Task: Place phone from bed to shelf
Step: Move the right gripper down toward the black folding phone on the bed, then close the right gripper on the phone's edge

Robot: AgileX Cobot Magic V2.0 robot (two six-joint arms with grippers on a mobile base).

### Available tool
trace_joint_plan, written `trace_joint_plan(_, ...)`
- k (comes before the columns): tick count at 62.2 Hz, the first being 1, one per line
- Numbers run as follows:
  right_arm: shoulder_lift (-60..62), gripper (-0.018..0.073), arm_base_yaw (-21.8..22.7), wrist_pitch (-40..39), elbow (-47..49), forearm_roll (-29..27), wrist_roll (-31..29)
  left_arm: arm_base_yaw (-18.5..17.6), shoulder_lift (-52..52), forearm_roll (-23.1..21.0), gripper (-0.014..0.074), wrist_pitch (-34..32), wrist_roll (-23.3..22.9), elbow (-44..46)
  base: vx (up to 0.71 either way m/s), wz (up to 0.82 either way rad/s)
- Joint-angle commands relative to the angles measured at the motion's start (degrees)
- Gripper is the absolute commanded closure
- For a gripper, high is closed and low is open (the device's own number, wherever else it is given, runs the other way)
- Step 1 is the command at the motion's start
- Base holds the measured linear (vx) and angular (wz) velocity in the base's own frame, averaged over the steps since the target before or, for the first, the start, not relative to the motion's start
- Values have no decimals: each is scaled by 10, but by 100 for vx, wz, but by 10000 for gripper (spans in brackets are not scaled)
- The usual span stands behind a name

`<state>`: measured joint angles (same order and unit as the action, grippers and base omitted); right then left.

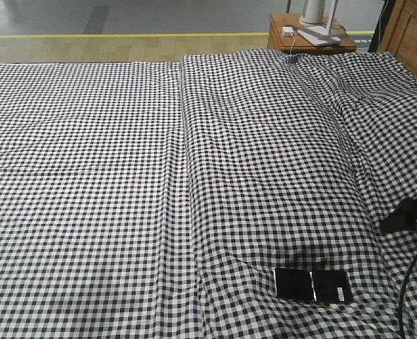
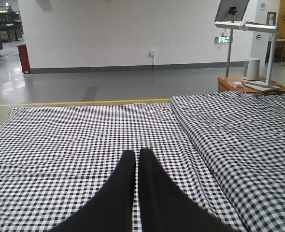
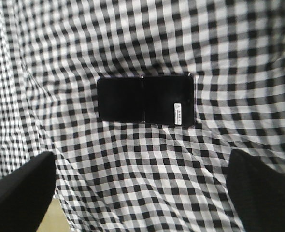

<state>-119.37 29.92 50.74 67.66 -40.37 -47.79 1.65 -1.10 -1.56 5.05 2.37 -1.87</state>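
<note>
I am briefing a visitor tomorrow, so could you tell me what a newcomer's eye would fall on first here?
The black-and-white checked bed fills nearly every view. On it, near the front right, the glossy black phone lies flat and stands out sharply. The right end effector faces it, open wide; the left end effector is shut over the bed's left half.
</note>
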Motion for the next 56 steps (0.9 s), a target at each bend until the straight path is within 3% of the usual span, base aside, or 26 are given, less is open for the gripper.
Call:
trace_joint_plan(1, -25, -102, 4, 4, 32, -33, -33, -2, -3, -6, 595, -41, -5, 14, 0, 0)
trace_joint_plan(32, -290, -83, 4, 144, 269, -38, -56, -2, -3, -6, 595, -41, -5, 14, 0, 0)
trace_joint_plan(56, -375, -69, 4, 208, 325, -83, -96, -2, -3, -6, 595, -41, -5, 14, 0, 0)
